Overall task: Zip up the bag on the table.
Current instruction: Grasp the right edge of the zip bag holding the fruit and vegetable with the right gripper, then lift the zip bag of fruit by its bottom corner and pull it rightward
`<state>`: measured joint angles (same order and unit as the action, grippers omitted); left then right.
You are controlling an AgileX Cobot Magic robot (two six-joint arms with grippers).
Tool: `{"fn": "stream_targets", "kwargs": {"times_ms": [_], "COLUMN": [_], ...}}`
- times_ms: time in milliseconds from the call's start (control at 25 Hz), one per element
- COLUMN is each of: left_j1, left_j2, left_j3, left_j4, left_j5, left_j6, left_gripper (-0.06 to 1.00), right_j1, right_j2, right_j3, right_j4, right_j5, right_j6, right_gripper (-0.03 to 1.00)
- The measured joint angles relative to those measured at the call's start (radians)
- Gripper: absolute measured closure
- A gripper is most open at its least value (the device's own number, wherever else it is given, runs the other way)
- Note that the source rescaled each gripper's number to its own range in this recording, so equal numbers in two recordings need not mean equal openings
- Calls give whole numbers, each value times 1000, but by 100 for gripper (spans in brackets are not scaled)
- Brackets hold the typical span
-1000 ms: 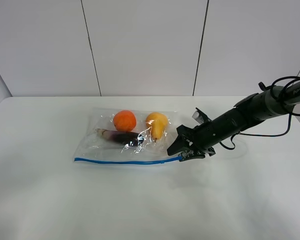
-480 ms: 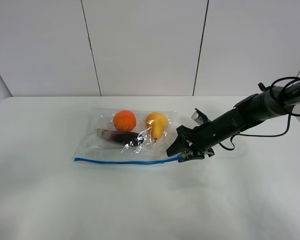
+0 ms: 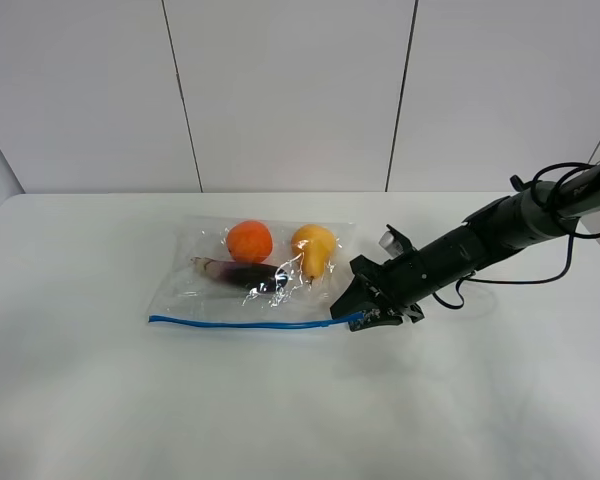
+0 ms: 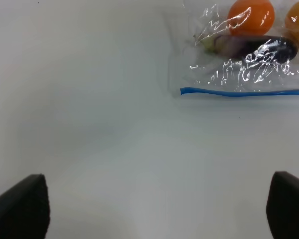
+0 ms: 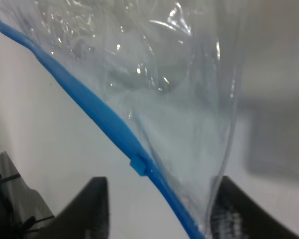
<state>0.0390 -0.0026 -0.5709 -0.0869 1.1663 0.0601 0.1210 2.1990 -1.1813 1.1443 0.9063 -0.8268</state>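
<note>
The bag (image 3: 255, 275) is clear crinkly plastic and lies flat on the white table (image 3: 300, 400). It shows an orange (image 3: 249, 241), a yellow pear (image 3: 313, 251) and a dark eggplant (image 3: 246, 273). Its blue zipper strip (image 3: 250, 323) runs along the near edge. My right gripper (image 3: 366, 313) is at the strip's right end. In the right wrist view its fingers (image 5: 89, 204) stand apart on either side of the strip (image 5: 104, 124), just behind a small blue slider (image 5: 141, 167). My left gripper (image 4: 154, 209) is wide open and empty, off to the bag's left, and out of the exterior view.
Bare white tabletop lies all around the bag. A white panelled wall (image 3: 300, 90) stands behind the table. The right arm and its cable (image 3: 540, 225) stretch over the right side of the table.
My right gripper has shifted a little to the left along the strip's right end. The bag has not visibly moved.
</note>
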Motion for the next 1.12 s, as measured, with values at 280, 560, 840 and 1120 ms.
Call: {"fn": "stream_targets", "kwargs": {"times_ms": [280, 560, 840, 1120], "left_j1": [0, 0, 0, 0], "left_j2": [0, 0, 0, 0], "left_j3": [0, 0, 0, 0], "left_j4": [0, 0, 0, 0], "left_j5": [0, 0, 0, 0], "left_j6": [0, 0, 0, 0], "left_gripper": [-6, -6, -6, -6], "right_j1": [0, 0, 0, 0], "right_j2": [0, 0, -3, -93], "right_j3": [0, 0, 0, 0], "right_j4": [1, 2, 8, 34], "right_j5": [0, 0, 2, 20], "right_j6": [0, -8, -30, -57], "right_gripper": [79, 97, 97, 97]}}
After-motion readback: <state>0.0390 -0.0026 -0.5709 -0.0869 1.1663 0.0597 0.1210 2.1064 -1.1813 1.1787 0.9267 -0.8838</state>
